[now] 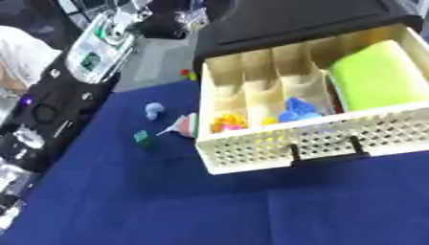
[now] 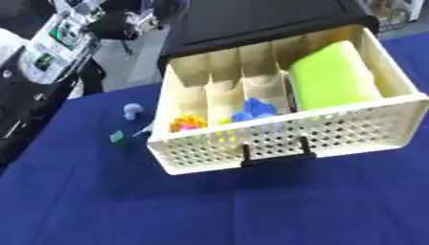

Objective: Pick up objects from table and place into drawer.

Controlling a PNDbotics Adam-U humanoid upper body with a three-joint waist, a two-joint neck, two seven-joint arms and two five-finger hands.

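I am seeing one hand; the drawer (image 1: 335, 139) is holding several things, while three small pieces (image 1: 153, 110) are waiting left on the table (image 1: 209, 206).

My worktop (image 1: 167, 201) wears a matt blue cloth with faint fold creases. The drawer (image 2: 352, 131) looks like smooth cream plastic, its front perforated, with a matt black handle (image 2: 276, 160). Inside lies a lime-green pad (image 1: 381, 76), soft and matt like sponge or cloth. The cabinet (image 1: 293, 21) behind is matt black.
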